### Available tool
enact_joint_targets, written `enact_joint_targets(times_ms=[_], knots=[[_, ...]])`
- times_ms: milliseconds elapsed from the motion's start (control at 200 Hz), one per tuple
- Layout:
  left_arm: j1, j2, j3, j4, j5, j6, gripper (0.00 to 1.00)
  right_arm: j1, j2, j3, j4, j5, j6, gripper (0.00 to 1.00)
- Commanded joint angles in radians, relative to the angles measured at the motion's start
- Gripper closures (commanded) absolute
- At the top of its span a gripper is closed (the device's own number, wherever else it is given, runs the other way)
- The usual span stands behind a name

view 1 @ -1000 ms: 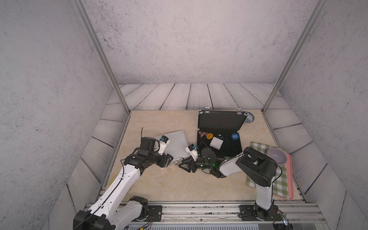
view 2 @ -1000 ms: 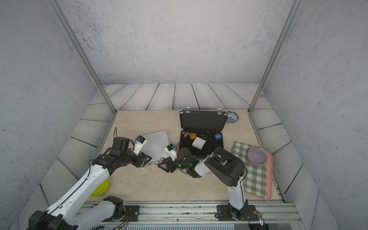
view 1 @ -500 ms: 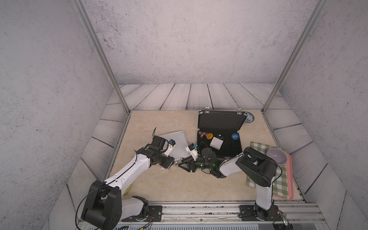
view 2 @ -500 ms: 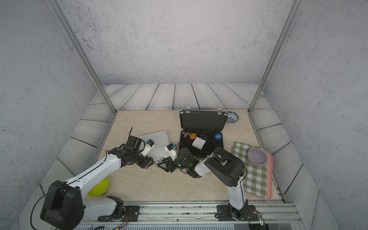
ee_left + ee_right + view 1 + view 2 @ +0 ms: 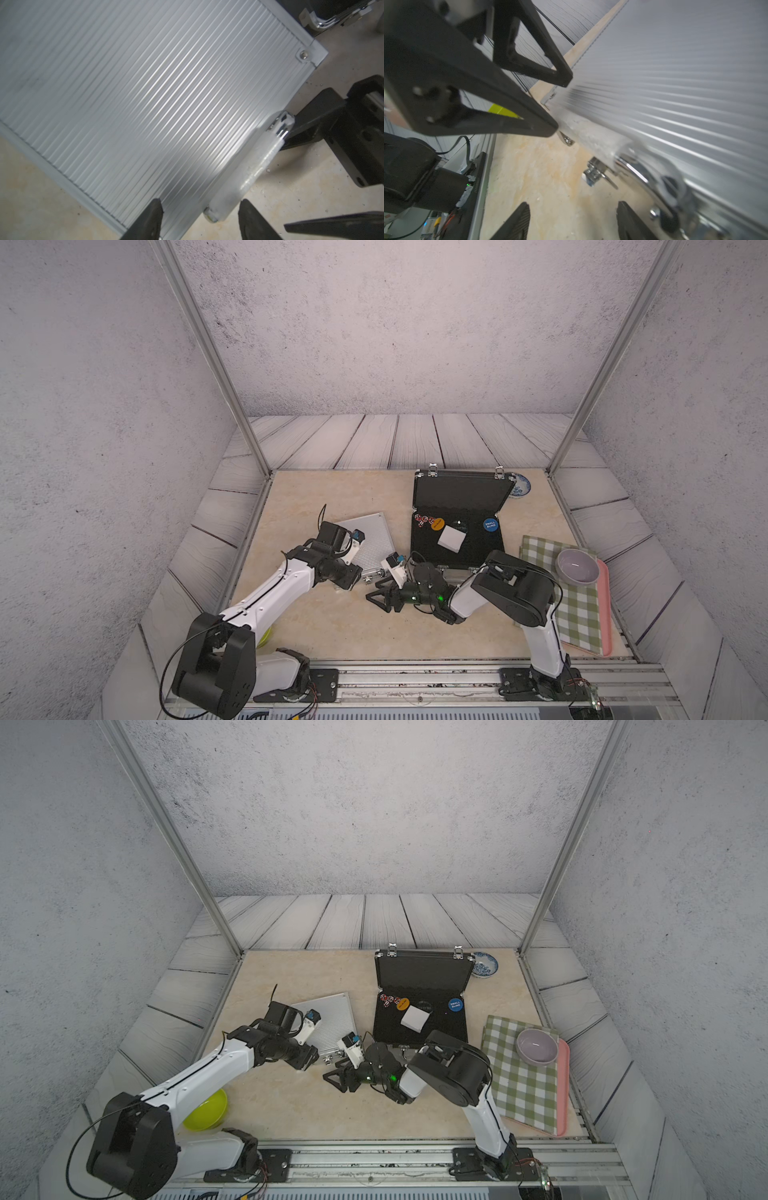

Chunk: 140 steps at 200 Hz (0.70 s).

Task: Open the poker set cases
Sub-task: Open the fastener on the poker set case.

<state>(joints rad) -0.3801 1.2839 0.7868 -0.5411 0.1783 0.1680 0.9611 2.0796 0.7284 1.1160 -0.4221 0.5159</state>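
Your silver case (image 5: 372, 537) lies shut beside the open black case (image 5: 457, 493). It's stiff, slick ribbed metal, so lift the front edge near the handle (image 5: 249, 166). Left gripper (image 5: 200, 220) and right gripper (image 5: 573, 222) stand spread, gripping nothing. The latch (image 5: 593, 174) is too blurred to judge.

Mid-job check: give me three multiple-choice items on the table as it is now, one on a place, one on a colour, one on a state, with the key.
1. Where is the white box?
A) in the black case
B) in the purple bowl
C) on the checked cloth

2. What colour is the bowl by the left arm?
A) red
B) yellow-green
C) blue

3. How is the silver case?
A) lid up
B) standing on edge
C) lid down, lying flat

Key:
1 A, the box lies on the open case's black lining.
2 B, its bright rim shows under the arm in a top view.
3 C, both top views show only its ribbed lid, flat on the table.
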Motion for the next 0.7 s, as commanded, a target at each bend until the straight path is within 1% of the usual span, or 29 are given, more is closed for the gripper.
enact_joint_targets(times_ms=[0, 250, 480, 696], knots=[[-0.006, 0.012, 0.029, -0.013, -0.011, -0.004, 0.38, -0.001, 0.050, 0.002, 0.068, 0.053, -0.008, 0.31], [-0.006, 0.028, 0.034, -0.016, -0.014, -0.003, 0.38, 0.001, 0.083, 0.033, 0.071, 0.068, -0.004, 0.29], [-0.006, 0.030, 0.038, -0.014, -0.020, -0.017, 0.39, 0.013, 0.085, 0.046, 0.058, 0.093, 0.017, 0.28], [-0.006, 0.028, 0.039, -0.013, -0.013, -0.027, 0.39, 0.018, 0.088, 0.065, 0.028, 0.091, 0.025, 0.28]])
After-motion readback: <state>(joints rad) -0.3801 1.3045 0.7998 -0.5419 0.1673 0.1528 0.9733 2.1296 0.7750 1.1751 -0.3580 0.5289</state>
